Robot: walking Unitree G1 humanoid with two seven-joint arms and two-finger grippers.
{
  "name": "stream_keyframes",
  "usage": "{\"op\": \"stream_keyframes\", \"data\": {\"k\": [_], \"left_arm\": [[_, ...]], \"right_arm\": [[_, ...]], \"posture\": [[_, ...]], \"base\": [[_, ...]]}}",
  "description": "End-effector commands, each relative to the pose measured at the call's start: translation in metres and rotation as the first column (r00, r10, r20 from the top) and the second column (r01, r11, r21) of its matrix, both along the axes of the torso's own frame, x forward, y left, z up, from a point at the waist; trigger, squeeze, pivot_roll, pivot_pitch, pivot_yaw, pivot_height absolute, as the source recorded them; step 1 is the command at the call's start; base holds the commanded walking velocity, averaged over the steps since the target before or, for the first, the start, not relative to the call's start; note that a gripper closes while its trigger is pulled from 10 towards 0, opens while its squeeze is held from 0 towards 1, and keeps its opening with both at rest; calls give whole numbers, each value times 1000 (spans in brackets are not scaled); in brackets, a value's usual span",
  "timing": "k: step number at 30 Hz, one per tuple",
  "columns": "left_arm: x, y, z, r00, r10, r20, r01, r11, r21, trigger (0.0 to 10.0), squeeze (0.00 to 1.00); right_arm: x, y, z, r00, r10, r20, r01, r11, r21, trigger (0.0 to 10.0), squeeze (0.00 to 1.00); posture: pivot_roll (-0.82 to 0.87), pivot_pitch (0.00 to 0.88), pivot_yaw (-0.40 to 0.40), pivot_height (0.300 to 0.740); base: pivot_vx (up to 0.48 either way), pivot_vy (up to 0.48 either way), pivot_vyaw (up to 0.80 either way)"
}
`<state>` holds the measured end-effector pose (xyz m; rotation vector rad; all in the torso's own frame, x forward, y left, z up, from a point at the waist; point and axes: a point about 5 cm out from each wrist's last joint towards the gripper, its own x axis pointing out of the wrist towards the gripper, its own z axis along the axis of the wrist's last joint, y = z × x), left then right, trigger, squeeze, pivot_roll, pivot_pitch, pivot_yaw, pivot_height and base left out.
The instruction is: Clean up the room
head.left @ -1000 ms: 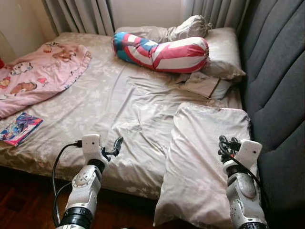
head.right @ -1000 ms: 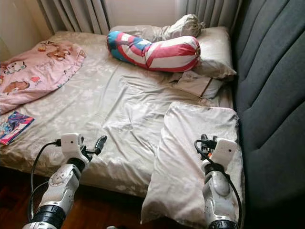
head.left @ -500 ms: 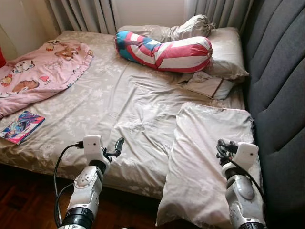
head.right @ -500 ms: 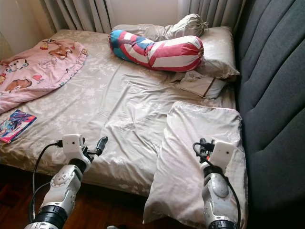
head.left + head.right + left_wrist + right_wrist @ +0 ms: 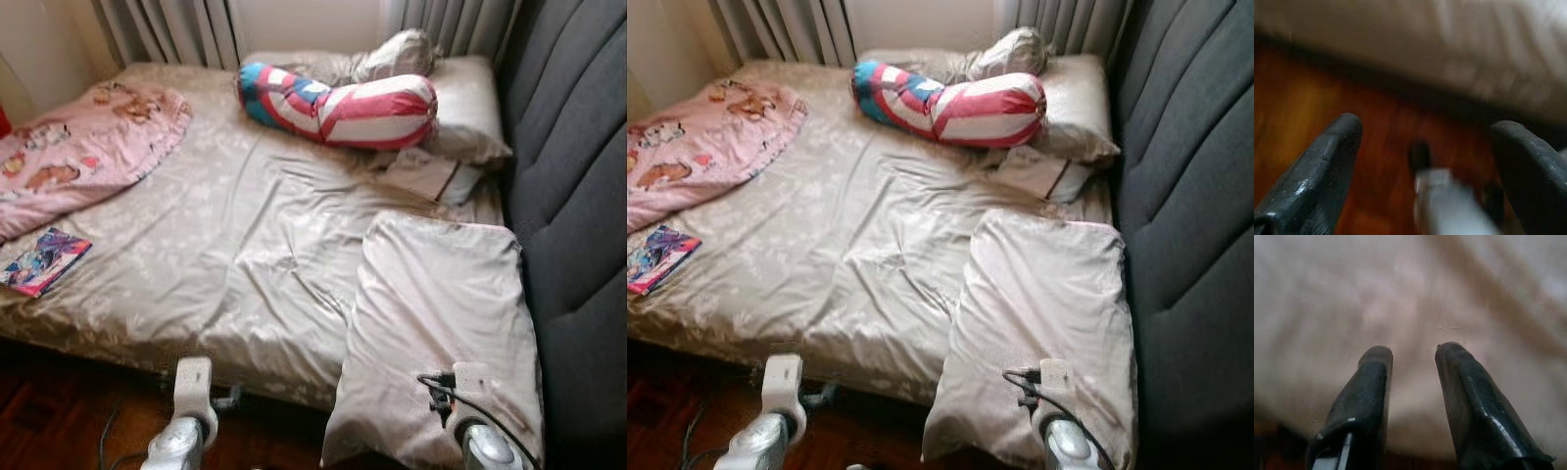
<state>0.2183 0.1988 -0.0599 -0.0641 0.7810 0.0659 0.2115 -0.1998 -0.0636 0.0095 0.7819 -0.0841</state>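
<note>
From the head camera, a bed [image 5: 245, 255] with a rumpled beige sheet lies ahead, a dark grey padded headboard [image 5: 578, 196] along its right side and curtains [image 5: 167, 29] at the far end. Both arms sit low at the near edge of the view: the left gripper [image 5: 818, 396] hangs below the mattress edge over the dark wood floor [image 5: 39, 411], and how its fingers stand cannot be told from here. The right arm's wrist rises in front of a large beige pillow [image 5: 441, 323] that droops over the near right corner of the bed. Well beyond both grippers, a red, white and blue striped bolster [image 5: 338, 103] lies across the head of the bed, against a beige pillow [image 5: 470, 108] with a smaller folded pillowcase [image 5: 426, 176] just in front of it. Far off to the left gripper's side, a pink cartoon-print blanket [image 5: 78, 152] is bunched up, and a colourful book [image 5: 44, 261] lies nearer the mattress edge. In the left wrist view, blurred, the left gripper's fingers [image 5: 1317, 176] stand wide apart over reddish wood floor, with the pale bed edge beyond them. In the right wrist view, the right gripper [image 5: 1413, 357] has its two fingers parted by a narrow gap with nothing between them, pointing at soft beige cloth just ahead.
</note>
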Motion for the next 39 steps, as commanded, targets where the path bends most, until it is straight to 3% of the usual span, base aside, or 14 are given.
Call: {"op": "stream_keyframes", "data": {"k": [1,4,11,14,21,28,39], "left_arm": [[-18,0,-13,995,-7,-103,10,1000,26,10000,0],[-25,-1,-16,993,37,-112,-38,999,-7,10000,0],[-33,8,-19,990,4,-138,-1,1000,23,10000,0],[-45,27,-21,986,9,-168,-1,999,49,10000,0],[-61,47,-23,977,41,-210,-25,997,77,10000,0],[-65,38,-27,972,38,-231,-20,997,80,10000,0],[-49,17,-26,978,-4,-210,22,996,85,10000,0]], "right_arm": [[-16,3,-10,996,42,-81,-43,999,-22,10000,0],[-19,6,-13,997,14,-80,-14,1000,-5,10000,0],[-26,15,-18,994,18,-105,-18,1000,5,10000,0],[-32,21,-22,989,68,-130,-68,998,4,10000,0],[-36,18,-23,988,66,-141,-66,998,4,10000,0],[-40,19,-25,985,70,-155,-70,998,7,10000,0],[-50,24,-30,977,75,-198,-74,997,11,10000,0]], "posture": [[-21,47,2,740],[-32,44,16,740],[-30,40,11,740],[-17,28,2,740],[-19,13,4,740],[-21,0,8,740],[-21,0,13,740]], "base": [[0,277,0],[0,392,0],[0,480,0],[0,480,0],[0,480,0],[0,480,0],[0,480,0]]}}
